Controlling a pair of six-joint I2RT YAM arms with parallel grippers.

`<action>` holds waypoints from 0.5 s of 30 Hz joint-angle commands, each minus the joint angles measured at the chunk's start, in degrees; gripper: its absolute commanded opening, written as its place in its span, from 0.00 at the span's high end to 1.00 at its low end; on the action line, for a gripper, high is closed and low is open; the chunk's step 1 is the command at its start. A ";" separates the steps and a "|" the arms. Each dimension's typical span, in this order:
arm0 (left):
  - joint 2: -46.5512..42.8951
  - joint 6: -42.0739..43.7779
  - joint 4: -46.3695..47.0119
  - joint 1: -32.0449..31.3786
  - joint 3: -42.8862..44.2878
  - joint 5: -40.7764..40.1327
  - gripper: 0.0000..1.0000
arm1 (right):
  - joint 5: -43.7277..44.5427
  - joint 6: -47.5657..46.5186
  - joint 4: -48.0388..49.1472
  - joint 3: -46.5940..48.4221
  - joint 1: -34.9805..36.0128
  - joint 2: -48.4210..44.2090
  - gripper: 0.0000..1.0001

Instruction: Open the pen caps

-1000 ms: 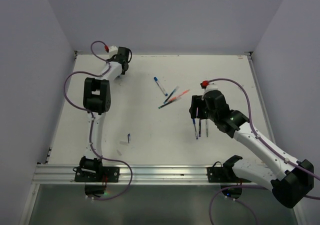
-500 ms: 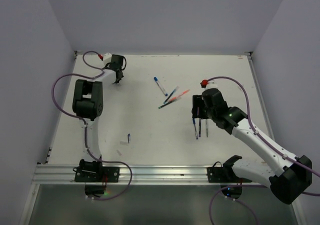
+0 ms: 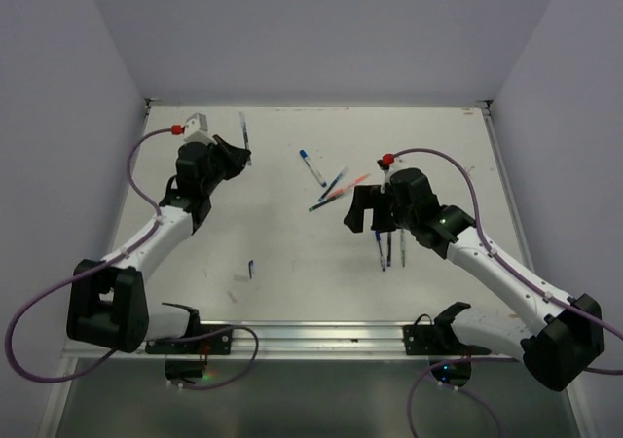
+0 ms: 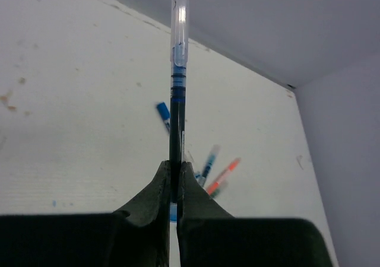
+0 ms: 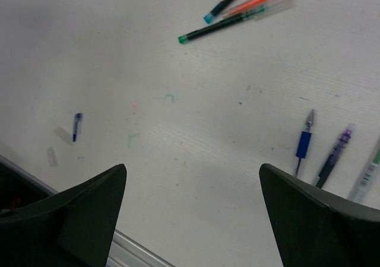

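Upper left of the overhead view, the left claw is pinched tight on a pen — clear cap on. Centre-right, the right claw gapes wide — empty.

1. The left gripper is closed on a thin pen, which juts out past its fingertips.
2. The right gripper hangs spread wide over the table. Crossed pens lie just beyond it, and three pens lie close behind it.
3. A small blue cap lies well apart from both grippers.
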 commanded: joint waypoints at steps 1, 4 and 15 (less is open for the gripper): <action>-3.66 -6.63 13.17 -3.99 -10.66 11.94 1.00 | -10.34 3.96 7.37 0.34 0.12 1.22 0.02; -7.35 -8.66 20.64 -8.65 -17.44 15.72 1.00 | -13.42 6.42 11.85 -1.06 0.12 1.14 0.01; -15.35 -12.71 29.98 -25.26 -26.52 15.30 1.00 | -16.06 13.72 28.19 -7.82 0.12 1.84 0.44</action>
